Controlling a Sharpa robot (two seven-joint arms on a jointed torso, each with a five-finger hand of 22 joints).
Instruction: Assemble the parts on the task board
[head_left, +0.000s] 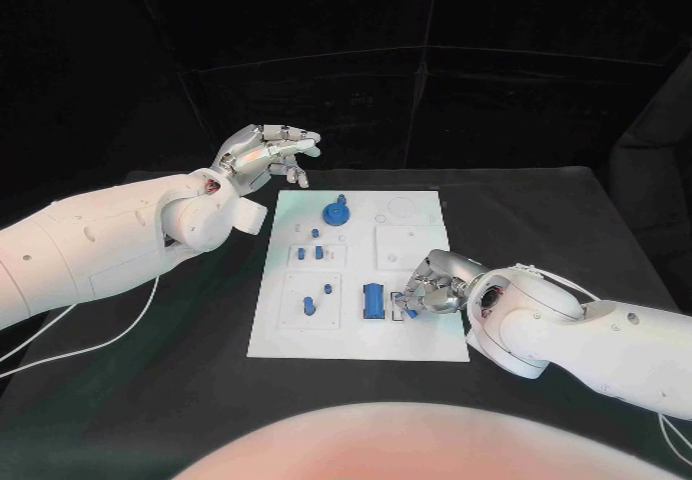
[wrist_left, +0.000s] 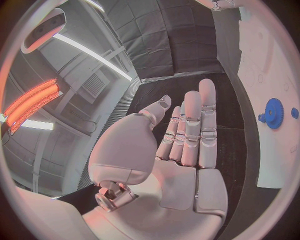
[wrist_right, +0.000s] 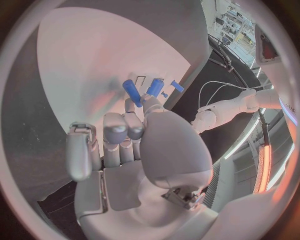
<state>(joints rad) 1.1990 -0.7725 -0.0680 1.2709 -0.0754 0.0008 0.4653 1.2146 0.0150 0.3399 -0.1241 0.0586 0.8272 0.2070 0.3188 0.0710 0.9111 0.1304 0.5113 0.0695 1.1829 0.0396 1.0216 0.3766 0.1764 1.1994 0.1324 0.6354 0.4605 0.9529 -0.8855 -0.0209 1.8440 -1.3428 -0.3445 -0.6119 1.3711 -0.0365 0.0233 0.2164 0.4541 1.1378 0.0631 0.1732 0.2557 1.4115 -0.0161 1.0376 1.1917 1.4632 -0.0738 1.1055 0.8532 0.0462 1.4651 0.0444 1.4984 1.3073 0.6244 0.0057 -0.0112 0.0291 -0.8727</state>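
Silver and raised well clear of the table, the left hand (head_left: 267, 155) is held off the far left corner of the flat white task board (head_left: 418, 335), its fingers (wrist_left: 200, 125) straight and apart with nothing between them; it is judged to be parked there so that the board is left free for the other arm. Just beside that hand, on the board's far end, a round blue toothed gear part (head_left: 336, 214) is seated, and a few small blue peg-like parts (head_left: 309, 253) stand in recesses further along. At the board's near right corner the right hand (head_left: 433, 285) is lowered over the plate with its fingers curled down. A blue cylindrical part (wrist_right: 132, 92) lies at its fingertips (wrist_right: 133, 106), probably pinched there, though the contact is partly hidden by the thumb. A blue oblong block part (head_left: 374, 300) sits immediately beside that hand, toward the board's middle. The low, bent pose is judged to suit a fine placement into a nearby recess.
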